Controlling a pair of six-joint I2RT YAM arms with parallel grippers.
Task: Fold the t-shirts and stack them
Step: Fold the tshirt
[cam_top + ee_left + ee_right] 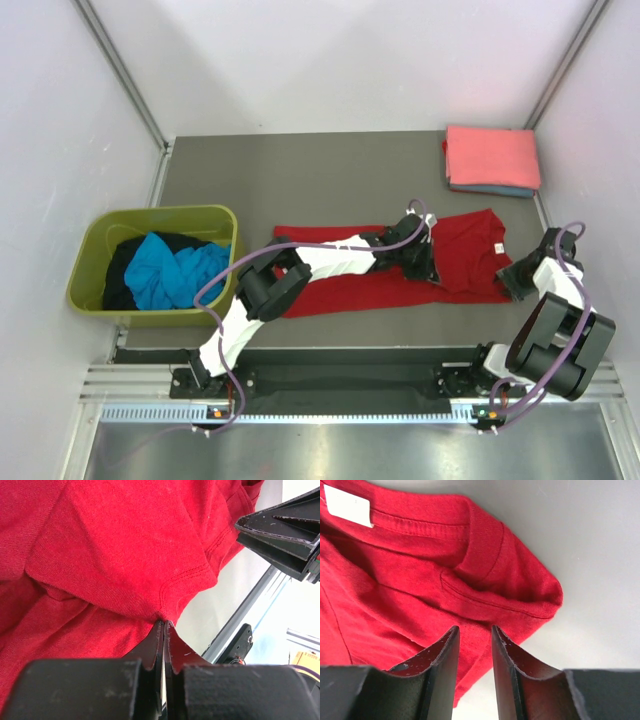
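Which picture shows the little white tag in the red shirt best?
The right wrist view: the white label sits big and clear inside the collar of the red t-shirt. The top view shows at most a tiny pale speck; the left wrist view shows only red cloth.

No words, brand marks, numbers or signs can be read in any view. The only label is a small white tag (pixel 347 505) sewn inside the collar of the red shirt (pixel 420 585). Its face looks blank from the right wrist, and from the top camera it is too small to make out.
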